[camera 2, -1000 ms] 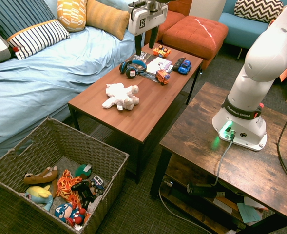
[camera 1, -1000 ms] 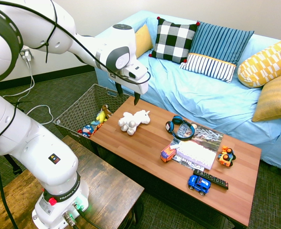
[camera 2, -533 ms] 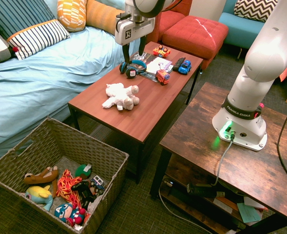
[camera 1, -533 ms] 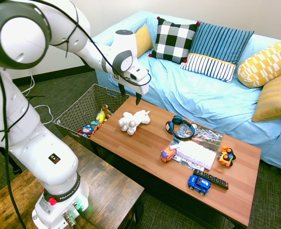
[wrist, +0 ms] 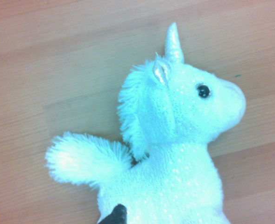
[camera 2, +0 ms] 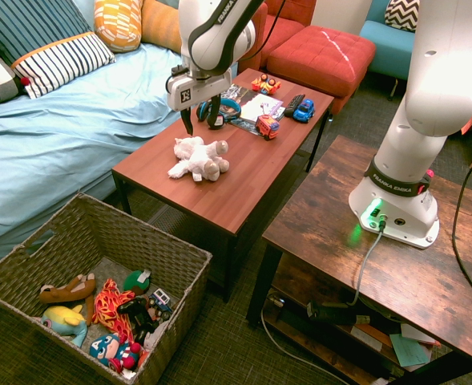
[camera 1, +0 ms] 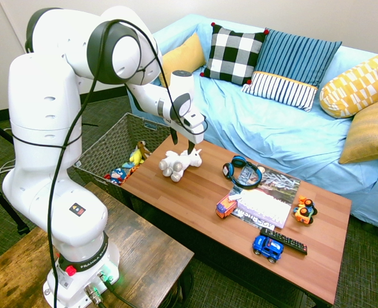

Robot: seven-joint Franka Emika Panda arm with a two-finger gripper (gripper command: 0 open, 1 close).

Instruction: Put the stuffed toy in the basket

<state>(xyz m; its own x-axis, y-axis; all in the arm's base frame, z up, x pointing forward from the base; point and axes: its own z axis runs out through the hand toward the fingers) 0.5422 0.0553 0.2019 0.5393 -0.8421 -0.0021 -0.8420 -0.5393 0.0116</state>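
Hand (camera 1: 182, 142) had come down and in toward the toy since the earlier frames; in the second exterior view it had shifted from beyond the headphones (camera 2: 215, 113) to just by the toy's far side. Fingers spread, nothing pinched. Stuffed toy (camera 1: 180, 164) hadn't moved: lying on the desk (camera 1: 176, 202), near the end closest to the basket (camera 2: 135, 233). Meaning for task: approach nearly done, grasp still to come, then lift and carry over the desk's end. Contact with the toy couldn't be confirmed; one dark fingertip overlapped its body in the wrist view.

Toy: white plush unicorn, sparkly short-pile body, shiny pointed horn (wrist: 173, 44), shaggy mane (wrist: 131, 109), fluffy tail (wrist: 88, 158), glossy round dark eye (wrist: 203, 91), stubby rounded feet. Likely soft and squashable; the torso looked the safer grip, since pinching only mane or tail might let it slip.

Basket: large, rectangular, grey-brown coarse weave, sloping sides, open top, on the floor. Inside, a yellow-and-blue plush (camera 2: 66, 321), brown plush (camera 2: 63, 292), orange stringy tangle (camera 2: 112, 310), red-and-blue figure (camera 2: 112, 351). Desk top smooth, wood-grained; glossy blue toy car (camera 1: 267, 248) at the far end, out of the way.
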